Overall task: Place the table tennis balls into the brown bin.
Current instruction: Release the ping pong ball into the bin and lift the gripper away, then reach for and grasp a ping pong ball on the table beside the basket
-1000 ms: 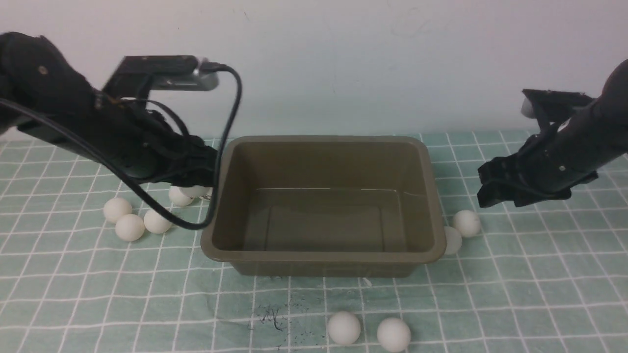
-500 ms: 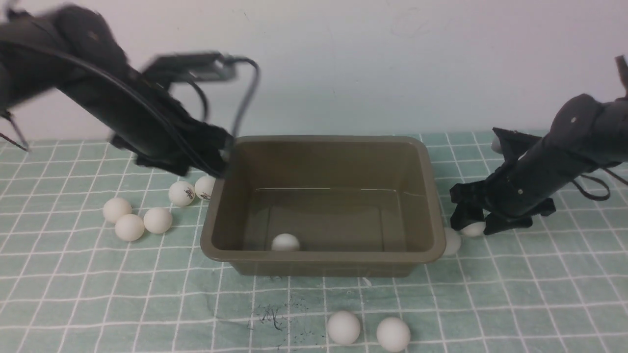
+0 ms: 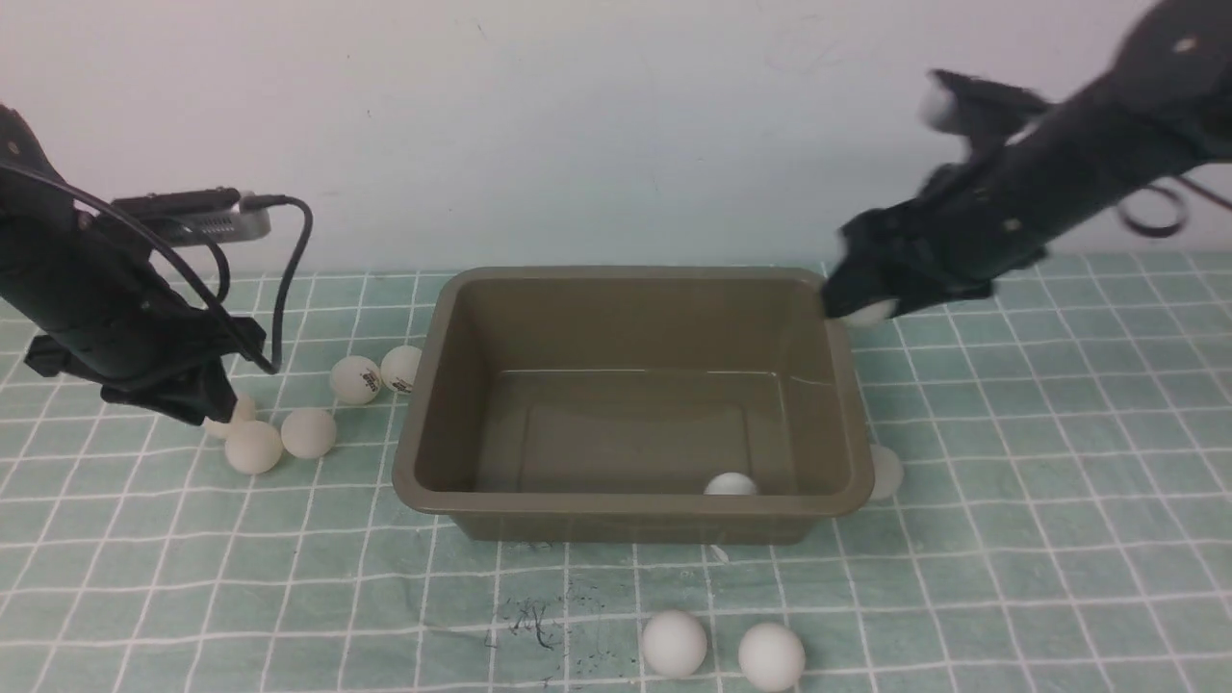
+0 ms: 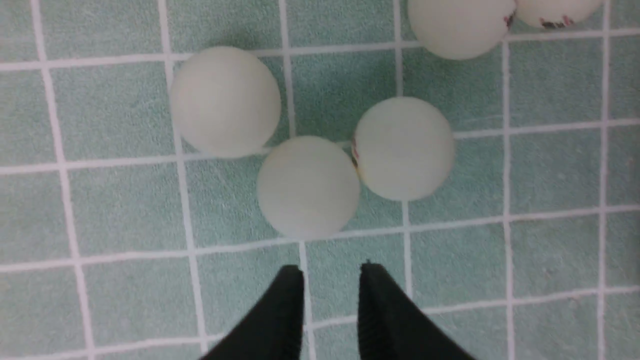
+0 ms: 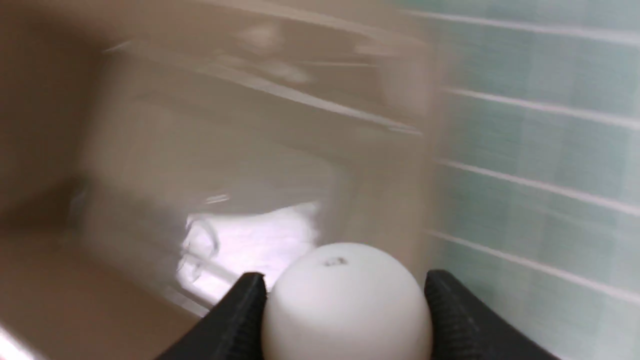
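Right fingers (image 5: 235,320) raised 1 ball (image 5: 345,305) to brown bin (image 3: 626,502); 1 inside, 8 outside.

A green cloth (image 3: 1059,539) with a white grid carries everything. On it sit the brown bin (image 3: 635,525) and scattered table tennis balls (image 3: 253,447).

No readable text anywhere. Two small matte white plastic balls (image 3: 357,379) on my left side each carry a small dark printed logo, too small to read. Left wrist view: red-and-dark print scraps at the edges of three white balls (image 4: 404,148), illegible. The white plastic ball (image 5: 345,310) clamped in my right pincer (image 5: 345,282) shows one faint grey mark, blurred.
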`<state>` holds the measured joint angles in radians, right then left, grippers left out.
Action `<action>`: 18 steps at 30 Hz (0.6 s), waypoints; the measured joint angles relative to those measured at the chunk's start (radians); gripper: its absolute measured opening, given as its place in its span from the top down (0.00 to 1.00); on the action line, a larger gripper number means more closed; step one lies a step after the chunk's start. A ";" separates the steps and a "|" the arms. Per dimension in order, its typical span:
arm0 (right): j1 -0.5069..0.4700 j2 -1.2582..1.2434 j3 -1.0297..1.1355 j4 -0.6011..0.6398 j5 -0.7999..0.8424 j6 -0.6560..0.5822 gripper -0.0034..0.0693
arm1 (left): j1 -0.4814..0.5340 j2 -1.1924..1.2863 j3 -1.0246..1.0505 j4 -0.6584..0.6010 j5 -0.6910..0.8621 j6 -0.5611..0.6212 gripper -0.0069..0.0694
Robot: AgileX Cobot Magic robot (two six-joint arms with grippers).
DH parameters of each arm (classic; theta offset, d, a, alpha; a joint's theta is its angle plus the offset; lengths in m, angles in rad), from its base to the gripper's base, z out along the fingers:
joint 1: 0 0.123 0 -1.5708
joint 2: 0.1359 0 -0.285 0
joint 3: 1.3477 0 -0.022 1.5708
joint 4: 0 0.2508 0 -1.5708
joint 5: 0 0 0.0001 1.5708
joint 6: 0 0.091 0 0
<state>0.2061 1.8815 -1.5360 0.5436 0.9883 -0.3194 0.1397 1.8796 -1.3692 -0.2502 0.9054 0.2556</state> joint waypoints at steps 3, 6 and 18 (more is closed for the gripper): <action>0.062 0.015 -0.003 0.008 -0.034 -0.023 0.42 | 0.000 0.042 0.000 -0.003 -0.028 0.002 0.43; 0.077 0.019 -0.013 0.009 -0.049 -0.029 0.23 | 0.000 0.085 0.000 -0.008 -0.065 -0.001 0.25; 0.077 -0.139 -0.042 -0.178 0.154 0.067 0.40 | 0.000 0.162 -0.001 -0.041 -0.091 -0.004 0.46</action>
<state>0.2832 1.7430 -1.5781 0.3660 1.1422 -0.2519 0.1397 2.0417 -1.3701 -0.2916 0.8141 0.2517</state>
